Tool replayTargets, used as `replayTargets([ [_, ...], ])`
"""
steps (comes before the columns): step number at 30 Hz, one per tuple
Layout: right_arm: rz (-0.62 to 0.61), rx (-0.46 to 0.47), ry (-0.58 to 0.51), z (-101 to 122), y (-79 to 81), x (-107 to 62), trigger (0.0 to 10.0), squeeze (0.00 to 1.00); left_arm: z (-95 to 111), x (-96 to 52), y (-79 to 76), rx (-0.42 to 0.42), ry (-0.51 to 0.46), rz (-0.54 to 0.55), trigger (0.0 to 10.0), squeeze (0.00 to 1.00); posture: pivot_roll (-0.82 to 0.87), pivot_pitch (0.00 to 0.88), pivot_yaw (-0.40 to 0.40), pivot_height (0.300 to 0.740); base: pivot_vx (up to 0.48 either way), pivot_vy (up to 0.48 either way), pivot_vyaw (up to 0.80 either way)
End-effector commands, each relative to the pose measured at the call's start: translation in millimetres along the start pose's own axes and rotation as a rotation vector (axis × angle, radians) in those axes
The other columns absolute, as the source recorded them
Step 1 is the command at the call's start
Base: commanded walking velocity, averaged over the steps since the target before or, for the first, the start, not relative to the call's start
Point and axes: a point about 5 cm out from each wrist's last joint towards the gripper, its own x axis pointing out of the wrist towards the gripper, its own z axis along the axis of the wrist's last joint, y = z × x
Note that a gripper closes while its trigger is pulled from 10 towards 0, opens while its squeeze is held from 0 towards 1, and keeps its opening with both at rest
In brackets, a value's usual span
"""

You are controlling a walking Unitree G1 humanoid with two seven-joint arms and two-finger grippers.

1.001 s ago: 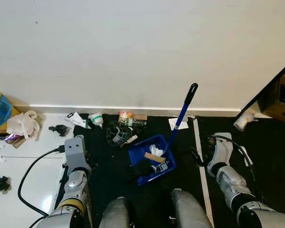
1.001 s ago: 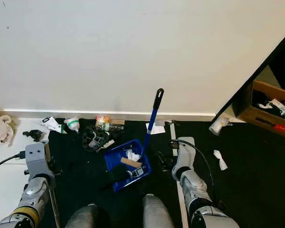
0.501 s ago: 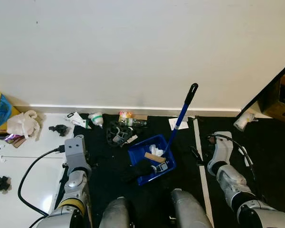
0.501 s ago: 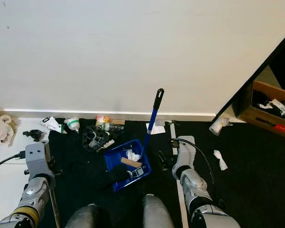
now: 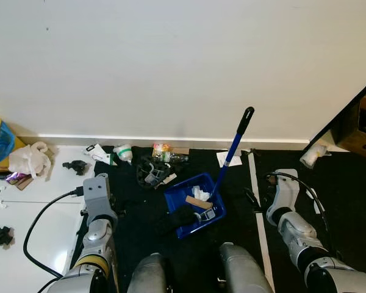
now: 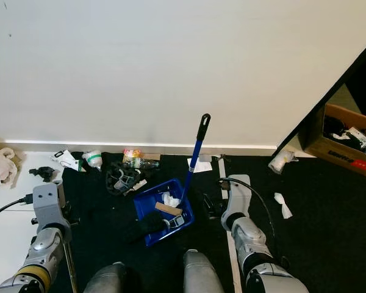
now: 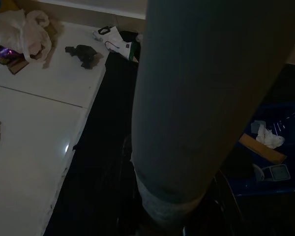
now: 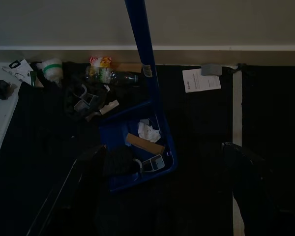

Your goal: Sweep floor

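Standing on the black mat (image 5: 140,232) just in front of the robot's legs is a blue dustpan (image 5: 194,204), its long blue handle (image 5: 230,152) slanting up toward the white wall (image 5: 171,61) and ending in a black grip. Inside the pan lie a crumpled white tissue (image 5: 200,193), a flat brown strip (image 5: 198,202) and a small grey device (image 5: 207,214); a dark lump sits at its near edge (too dim to say what it is). Behind the pan, close to the skirting board, litter is scattered on the mat: a tangle of black and grey pieces (image 5: 152,171), a clear bottle with a coloured label (image 5: 166,152) and a white cup with a green band (image 5: 123,151). A white slip of paper (image 8: 201,79) lies near the wall beside a pale stripe in the mat.

On the white floor (image 5: 24,220) to the left are a white plastic bag (image 5: 29,160) and a small black object (image 5: 77,165).

Both arms hang low on either side of the legs. The right gripper (image 8: 162,187) is spread wide, its two dark fingers framing the pan and holding nothing. Of the left gripper I cannot tell whether it is spread or closed; a broad grey shape blocks its wrist view.
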Motion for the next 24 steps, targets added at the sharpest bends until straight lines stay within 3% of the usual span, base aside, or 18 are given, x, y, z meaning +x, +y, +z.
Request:
replayTargets([
  [1,-0.014,0.011,0.021,-5.0,-3.6,-2.8,10.0,0.0,-13.6,-4.8,-8.4,-0.049,0.053,-0.015,10.0,0.0,0.01,0.087,-0.048,0.74,0.0,0.0,0.0],
  [24,-0.017,0.015,0.02,-4.2,-4.0,-2.5,10.0,0.0,-13.1,-4.6,-8.4,-0.055,0.052,-0.016,10.0,0.0,0.01,0.092,-0.048,0.74,0.0,0.0,0.0],
])
